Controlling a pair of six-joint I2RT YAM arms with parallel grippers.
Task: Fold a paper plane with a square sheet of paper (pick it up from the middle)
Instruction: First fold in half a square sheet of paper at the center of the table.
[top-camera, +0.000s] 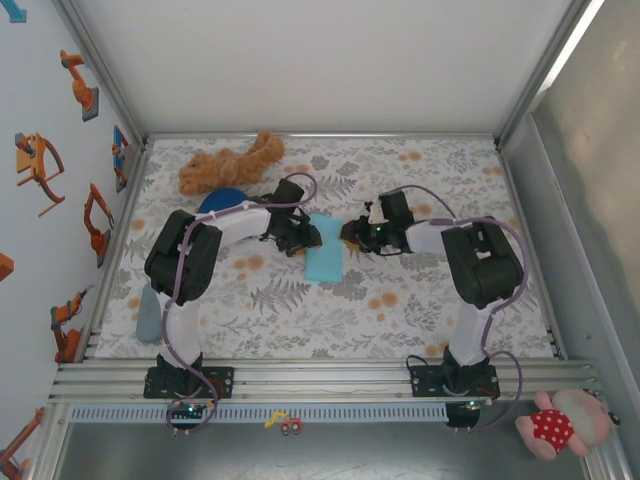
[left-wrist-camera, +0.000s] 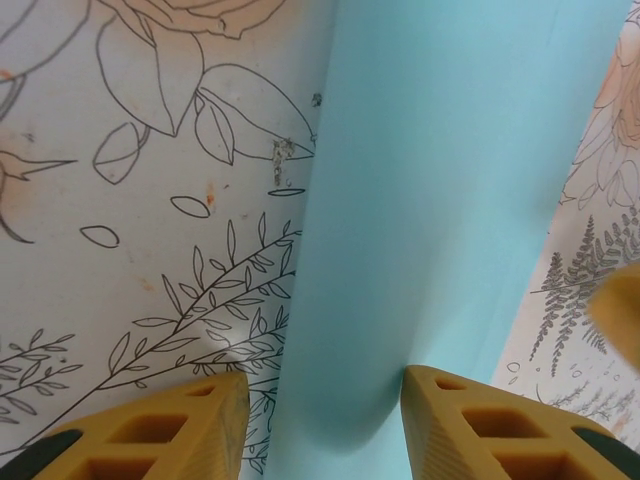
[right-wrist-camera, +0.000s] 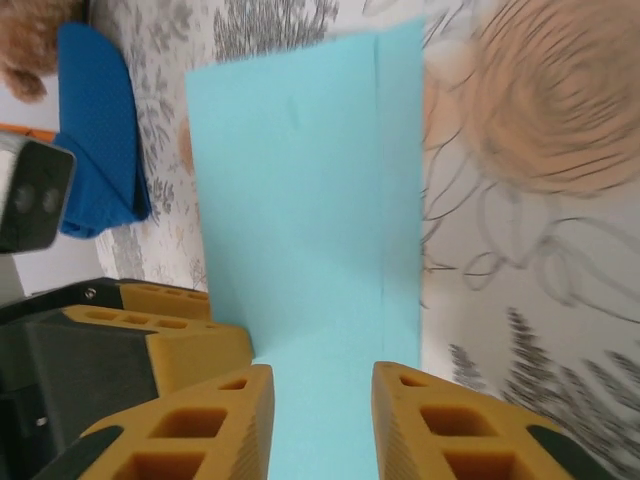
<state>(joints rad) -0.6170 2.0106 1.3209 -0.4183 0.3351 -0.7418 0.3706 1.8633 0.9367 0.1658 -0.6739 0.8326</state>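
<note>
Yellow jaws of left gripper and right gripper stand parted, each straddling the folded sheet of paper.

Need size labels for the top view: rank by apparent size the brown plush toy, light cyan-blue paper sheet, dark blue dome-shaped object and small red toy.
1. brown plush toy
2. light cyan-blue paper sheet
3. dark blue dome-shaped object; left arm hides part, so unsure
4. small red toy
</note>
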